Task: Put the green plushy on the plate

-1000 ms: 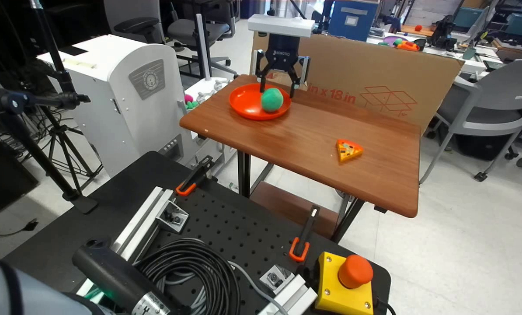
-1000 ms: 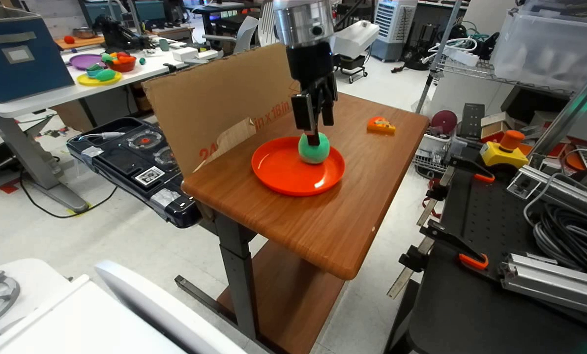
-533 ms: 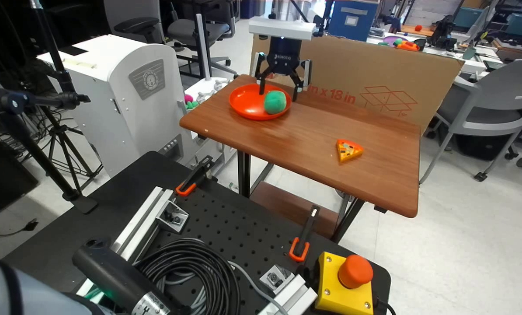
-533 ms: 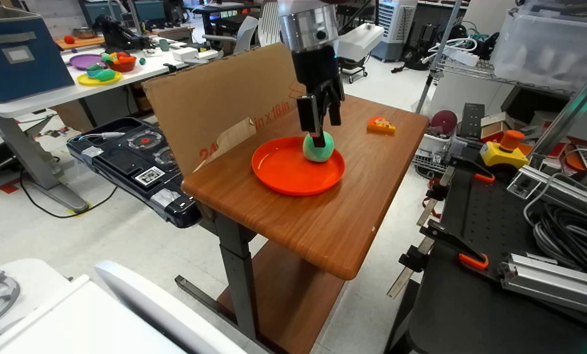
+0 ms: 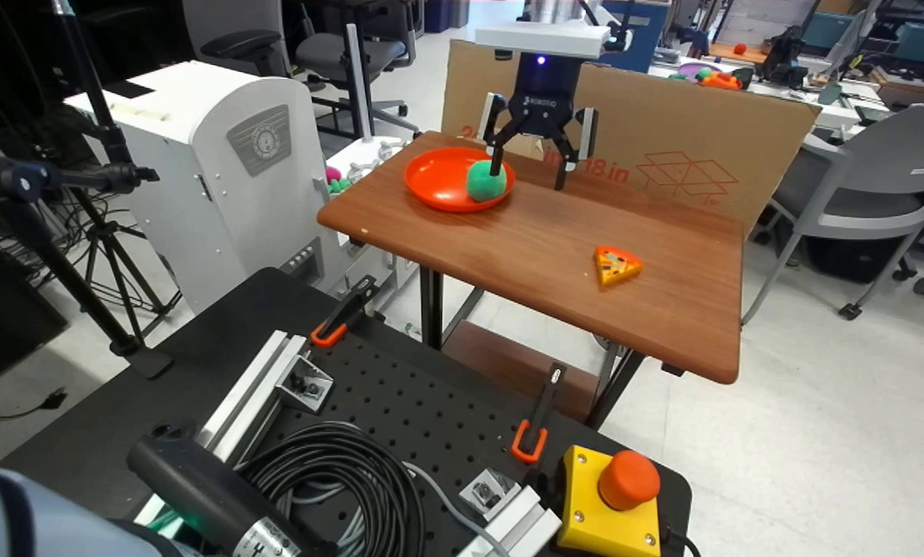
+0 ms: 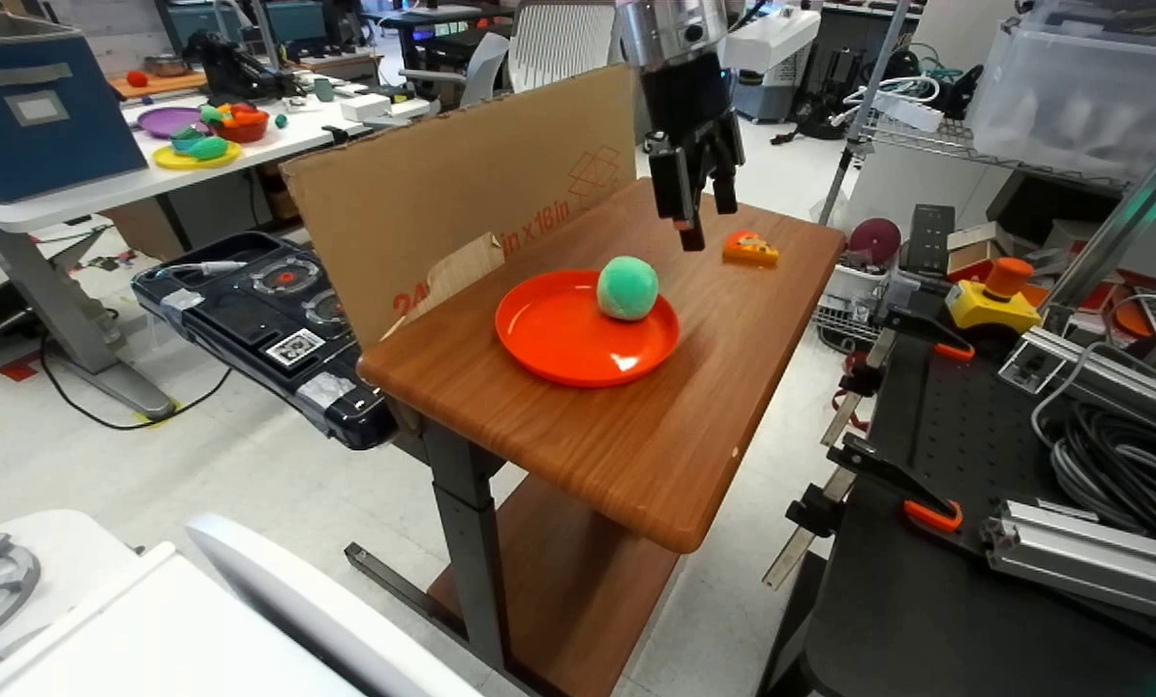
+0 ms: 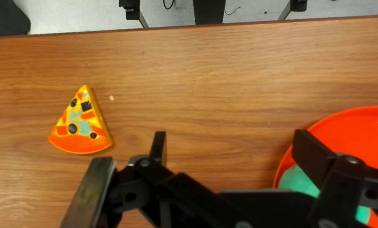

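The green plushy (image 5: 485, 186) rests on the orange-red plate (image 5: 435, 182), near its rim on the side toward my gripper. In an exterior view the whole round green plushy (image 6: 627, 288) shows on the plate (image 6: 568, 341). My gripper (image 5: 528, 175) is open and empty, raised above the table beside the plate. It also shows in an exterior view (image 6: 709, 225), apart from the plushy. In the wrist view the fingers of the gripper (image 7: 230, 136) are wide apart over bare wood. One finger partly covers the plushy (image 7: 298, 180) and the plate (image 7: 363, 133).
A small orange-yellow pizza-wedge toy (image 5: 617, 265) lies on the brown wooden table (image 5: 539, 240), away from the plate. It also shows in the wrist view (image 7: 81, 123). A cardboard sheet (image 5: 679, 131) stands upright along the table's far edge.
My open gripper has moved up and away from the plate, toward the pizza-wedge side. The plushy has shifted slightly toward the plate's rim and stayed on the plate.
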{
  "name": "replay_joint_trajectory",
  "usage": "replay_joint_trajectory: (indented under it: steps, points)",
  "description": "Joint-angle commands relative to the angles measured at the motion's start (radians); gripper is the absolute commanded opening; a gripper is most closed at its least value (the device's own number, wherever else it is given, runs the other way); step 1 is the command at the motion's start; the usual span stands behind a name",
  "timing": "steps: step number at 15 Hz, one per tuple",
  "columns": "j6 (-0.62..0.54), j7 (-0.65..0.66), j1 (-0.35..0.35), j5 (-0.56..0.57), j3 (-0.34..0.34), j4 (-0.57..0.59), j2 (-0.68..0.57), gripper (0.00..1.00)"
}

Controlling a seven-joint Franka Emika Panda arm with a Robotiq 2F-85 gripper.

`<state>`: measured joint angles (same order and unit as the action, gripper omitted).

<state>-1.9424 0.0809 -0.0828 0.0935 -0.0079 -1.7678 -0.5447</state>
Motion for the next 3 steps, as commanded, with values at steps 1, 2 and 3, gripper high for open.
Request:
replay_joint_trajectory:
  steps: [1,2,3]
  points:
    - [0.002,0.001,0.010,0.002,0.005,0.002,0.002,1.00]
    - [0.002,0.001,0.007,0.002,0.007,0.006,-0.004,1.00]
    - [0.002,0.004,-0.001,0.002,0.010,0.007,-0.011,1.00]
